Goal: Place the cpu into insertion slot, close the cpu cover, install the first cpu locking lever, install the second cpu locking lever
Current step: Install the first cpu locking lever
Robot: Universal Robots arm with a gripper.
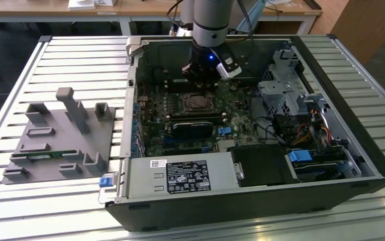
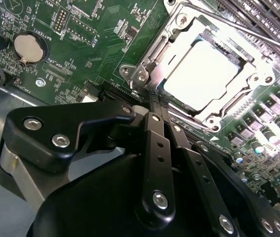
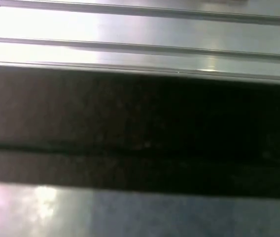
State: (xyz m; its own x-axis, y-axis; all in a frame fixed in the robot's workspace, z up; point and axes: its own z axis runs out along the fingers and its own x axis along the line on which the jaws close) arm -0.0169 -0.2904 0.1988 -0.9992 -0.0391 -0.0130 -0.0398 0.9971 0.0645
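On the exterior view's left a grey fixture with upright pegs lies on the slatted table, close beside the open computer case. Further right, inside the case, the arm reaches down to the green board, and the claw hangs just behind the slot, near it but apart.

In the second wrist view a coin battery sits on the board at the left. The claw has its two black fingers pressed together, closed on nothing, their tips at the near edge of the slot. Just beyond the tips the cpu lies flat in the slot, its pale metal top glaring under light. The cover lies down around it, framing the chip. A thin lever runs along the slot's far side; whether it is latched I cannot tell.
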